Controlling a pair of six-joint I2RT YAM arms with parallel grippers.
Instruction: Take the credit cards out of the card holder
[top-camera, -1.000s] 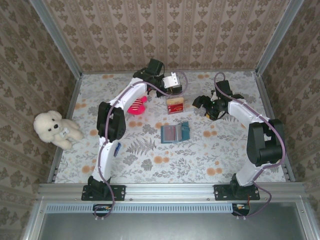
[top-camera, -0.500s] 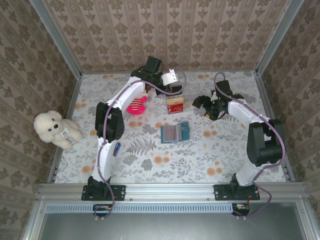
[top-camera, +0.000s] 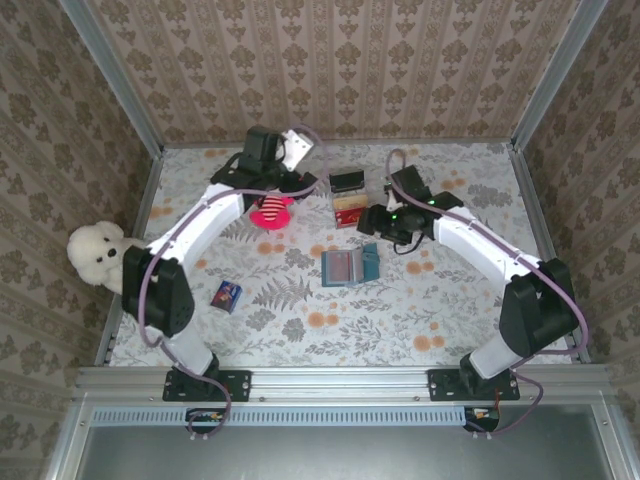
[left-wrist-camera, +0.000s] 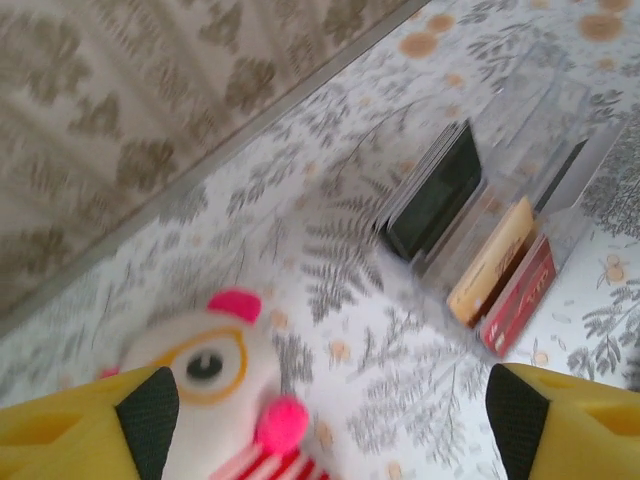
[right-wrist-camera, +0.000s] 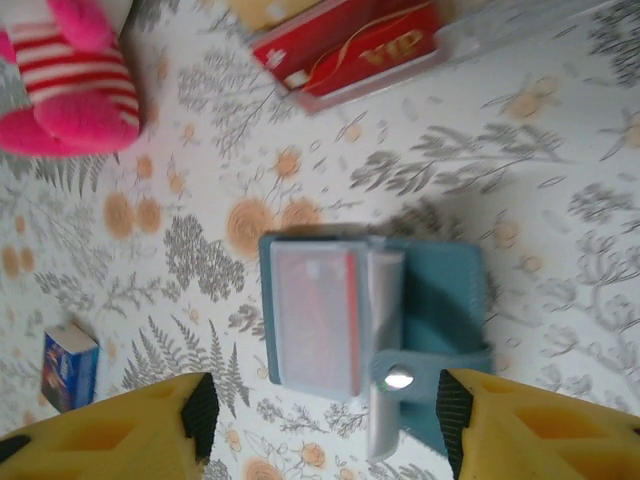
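Hanging the right claw (right-wrist-camera: 325, 412), spread wide and empty, above the card holder (right-wrist-camera: 440, 300) on the table (right-wrist-camera: 570, 210), holding the left claw (left-wrist-camera: 330, 412) even wider and empty.

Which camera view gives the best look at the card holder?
The right wrist view: the card holder lies open and large, a red card in its slot. The top external view shows it small, from afar.

Card holder (top-camera: 350, 267) mid-table, tray (left-wrist-camera: 545, 120) with credit cards (top-camera: 350, 210) behind it, plush toy (top-camera: 272, 210) left of tray
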